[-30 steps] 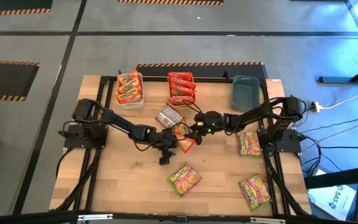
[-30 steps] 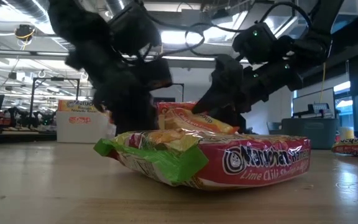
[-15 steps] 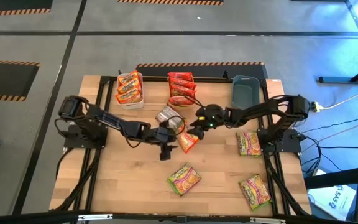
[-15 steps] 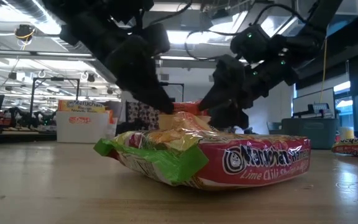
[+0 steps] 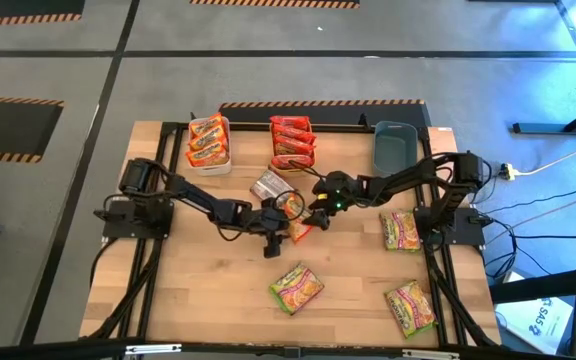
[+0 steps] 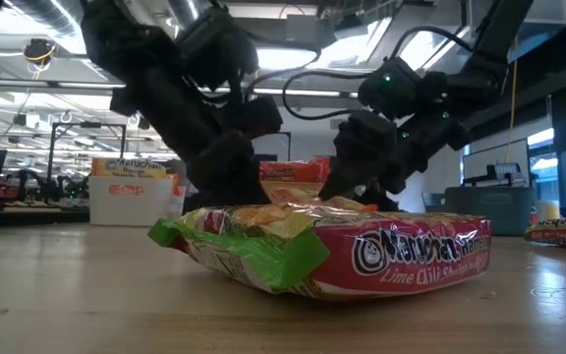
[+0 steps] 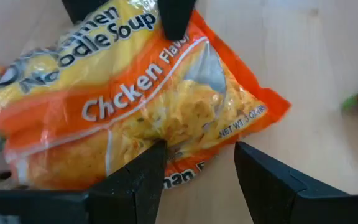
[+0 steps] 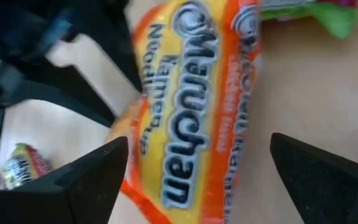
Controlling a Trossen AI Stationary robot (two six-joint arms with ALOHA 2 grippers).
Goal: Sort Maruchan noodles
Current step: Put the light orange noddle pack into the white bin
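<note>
Orange chicken packet point(image 5: 293, 218) mid-table, both grippers on the spot!

Left gripper point(image 5: 273, 222) sits part open at its edge, fingers point(image 7: 135, 180) straddling it; right gripper point(image 5: 317, 208) hangs beside, jaws spread wide, gripping nothing. Green packets point(image 5: 296, 287) lie loose on the pale wooden table point(image 5: 198, 300), three bins point(image 5: 393, 148) at its far edge, bright ceiling lights over the room behind.

Right gripper point(image 5: 315, 204) opened wide since a second ago, fingers now clear on both sides of the orange chicken packet point(image 5: 293, 214). Left gripper point(image 5: 274, 222) has swung back in at mid-table, packet between its fingers; packet edged toward the table's far edge.
</note>
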